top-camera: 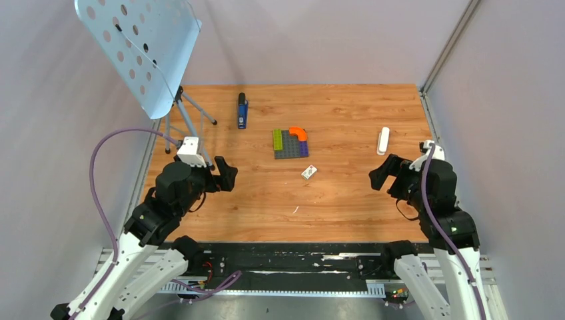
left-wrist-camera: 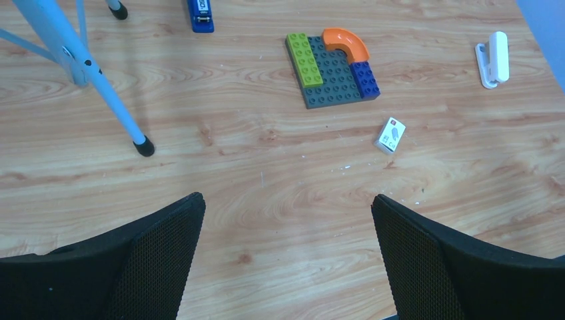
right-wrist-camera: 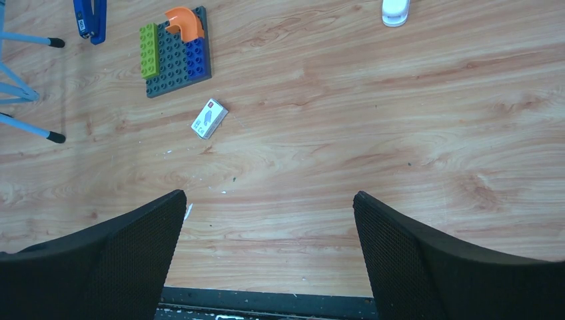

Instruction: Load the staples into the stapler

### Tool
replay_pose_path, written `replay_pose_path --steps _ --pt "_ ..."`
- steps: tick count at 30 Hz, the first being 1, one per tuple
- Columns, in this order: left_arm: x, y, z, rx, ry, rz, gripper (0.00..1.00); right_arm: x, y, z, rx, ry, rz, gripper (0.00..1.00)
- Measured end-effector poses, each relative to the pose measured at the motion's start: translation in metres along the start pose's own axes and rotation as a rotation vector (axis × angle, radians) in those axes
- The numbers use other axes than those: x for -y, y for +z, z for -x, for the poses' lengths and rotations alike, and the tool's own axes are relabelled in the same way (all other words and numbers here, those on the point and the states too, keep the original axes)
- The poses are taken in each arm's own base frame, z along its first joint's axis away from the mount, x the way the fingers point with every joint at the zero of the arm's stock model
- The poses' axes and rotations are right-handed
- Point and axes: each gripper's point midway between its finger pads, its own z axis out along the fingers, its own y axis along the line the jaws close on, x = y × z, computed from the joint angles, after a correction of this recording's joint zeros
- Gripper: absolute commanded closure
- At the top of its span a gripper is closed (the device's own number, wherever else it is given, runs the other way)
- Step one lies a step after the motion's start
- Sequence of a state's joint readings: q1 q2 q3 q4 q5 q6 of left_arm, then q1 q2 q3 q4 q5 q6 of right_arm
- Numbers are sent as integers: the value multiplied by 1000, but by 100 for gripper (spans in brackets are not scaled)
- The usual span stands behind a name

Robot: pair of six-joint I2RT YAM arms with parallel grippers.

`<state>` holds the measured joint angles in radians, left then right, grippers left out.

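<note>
Wood-grain tabletop (top-camera: 346,193) is stretching out under both arms, with the left gripper (top-camera: 226,174) and right gripper (top-camera: 382,172) hovering high at its near corners, jaws spread wide and gripping nothing. The blue stapler (top-camera: 242,111) is lying near the far edge, left of centre. The white staples box (top-camera: 308,172) is resting mid-table, just on the near side of the block plate (top-camera: 290,143).

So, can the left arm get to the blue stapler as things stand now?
Probably yes. The stapler lies in the open near the far edge, the left hand is open and empty, and bare table lies between them. The stand's legs are beside the stapler, apart from it.
</note>
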<state>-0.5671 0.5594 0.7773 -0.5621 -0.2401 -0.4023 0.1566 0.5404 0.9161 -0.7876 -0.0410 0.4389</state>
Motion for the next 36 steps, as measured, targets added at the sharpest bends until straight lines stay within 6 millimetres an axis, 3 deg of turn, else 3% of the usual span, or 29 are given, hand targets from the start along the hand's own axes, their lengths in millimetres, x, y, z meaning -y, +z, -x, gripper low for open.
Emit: replay_pose_path --steps 8,15,19,27,33,36 --pt "-3 -7 3 18 1 4 0 9 -6 0 53 29 -34 0" --pt "-3 -8 -3 -7 20 -3 0 35 21 -20 2 9 -151 5" --pt "-2 -9 -6 -22 55 -17 0 53 48 -8 20 -71 -251 8" --pt "0 -9 -21 -71 110 -54 0 83 132 13 -106 -264 -415 36" --pt "0 -8 -24 -83 124 -65 0 93 196 32 -185 -300 -424 38" --pt "0 -9 -25 -84 126 -68 0 105 226 43 -207 -293 -432 29"
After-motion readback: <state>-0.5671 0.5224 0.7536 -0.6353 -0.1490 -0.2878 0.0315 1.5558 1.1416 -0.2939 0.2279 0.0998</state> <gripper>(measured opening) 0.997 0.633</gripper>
